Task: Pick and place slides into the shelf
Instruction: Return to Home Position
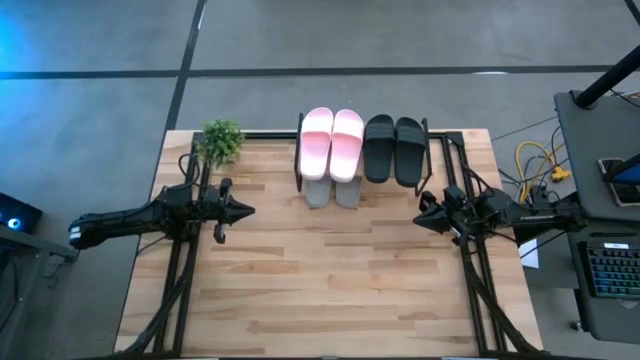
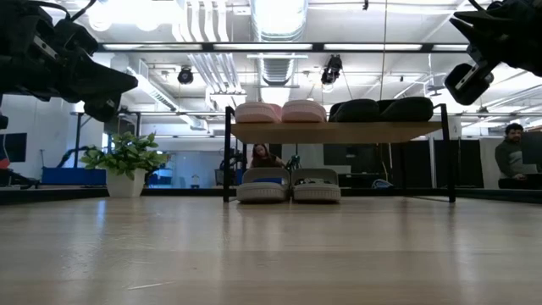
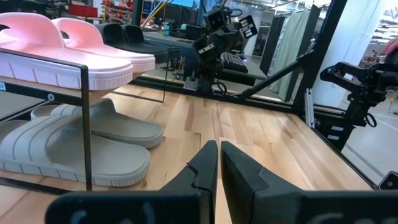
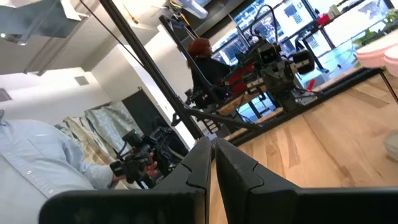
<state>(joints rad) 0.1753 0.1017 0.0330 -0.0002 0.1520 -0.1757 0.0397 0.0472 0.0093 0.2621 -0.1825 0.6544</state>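
The shelf (image 1: 361, 186) stands at the table's far edge. The pale pink pair (image 1: 331, 143) and the black pair (image 1: 393, 149) lie side by side on its plank top. The grey-green pair (image 1: 333, 192) rests on the table under the pink pair, also seen in the low view (image 2: 290, 185) and the left wrist view (image 3: 74, 144). My left gripper (image 1: 250, 210) hovers shut above the table's left side, pointing right. My right gripper (image 1: 418, 220) hovers shut at the right side, pointing left. Neither holds anything.
A small potted plant (image 1: 219, 142) stands at the table's far left corner. Cables and a keyboard lie on a side desk (image 1: 600, 200) off the right edge. People sit in the room behind. Bare wood (image 1: 330, 280) spreads between the arms and toward the near edge.
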